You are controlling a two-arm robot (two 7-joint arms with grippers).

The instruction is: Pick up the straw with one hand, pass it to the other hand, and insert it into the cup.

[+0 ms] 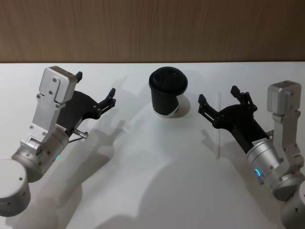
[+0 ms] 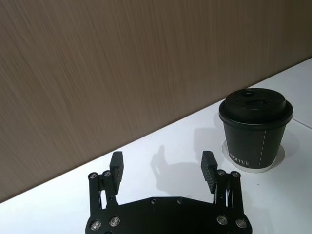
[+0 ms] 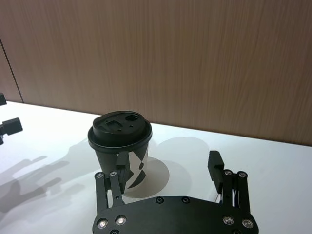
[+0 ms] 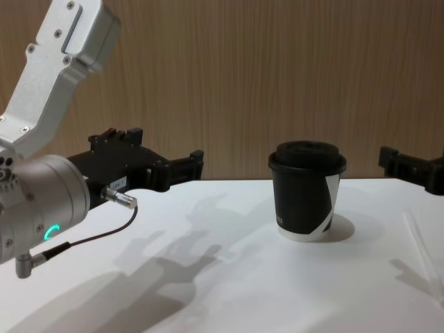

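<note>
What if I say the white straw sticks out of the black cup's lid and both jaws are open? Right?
No. The thin white plastic straw lies on the table under the open right gripper, not in the black lidded paper cup; the head view shows it. The left gripper's jaws are open.

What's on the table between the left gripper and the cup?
Nothing. The head view shows bare white table, crossed by shadows, between the open left gripper and the cup.
</note>
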